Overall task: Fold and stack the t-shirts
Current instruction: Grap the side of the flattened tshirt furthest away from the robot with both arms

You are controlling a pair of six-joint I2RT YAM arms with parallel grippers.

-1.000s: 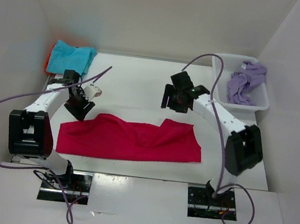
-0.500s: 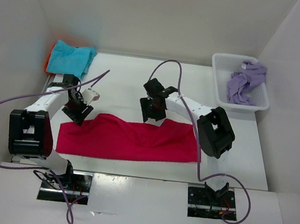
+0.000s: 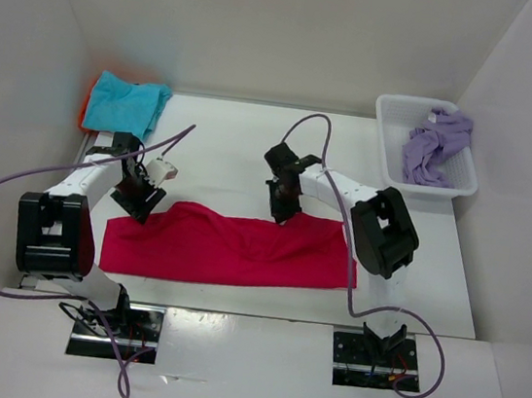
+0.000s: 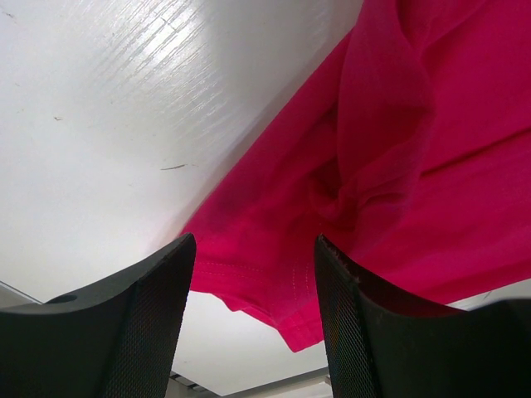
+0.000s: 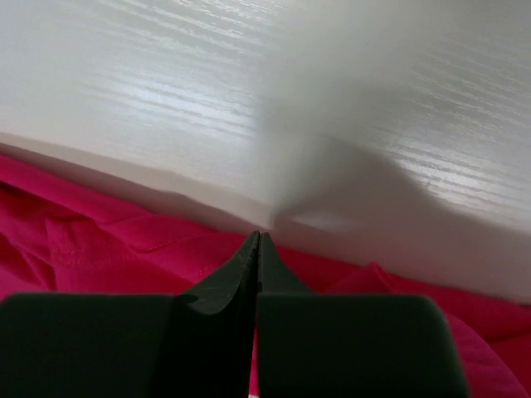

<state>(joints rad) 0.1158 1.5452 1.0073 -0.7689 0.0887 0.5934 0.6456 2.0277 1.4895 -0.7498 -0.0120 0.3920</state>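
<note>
At far hem of magenta-red cloth t-shirt (image 3: 230, 248), right end effector (image 5: 257, 240) is clenched; left end effector (image 4: 253, 240) is released. Cloth looks limp; pinch corners.

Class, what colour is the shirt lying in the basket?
The shirt is pale lavender, clearest in the top view.

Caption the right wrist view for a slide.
Right gripper, jaws shut, at the edge of the magenta t-shirt on the table.

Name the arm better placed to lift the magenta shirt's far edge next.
Right, probably: the right pincer is shut right at the magenta shirt's far edge, while the left pincer hangs open above its left corner, gripping nothing.
</note>
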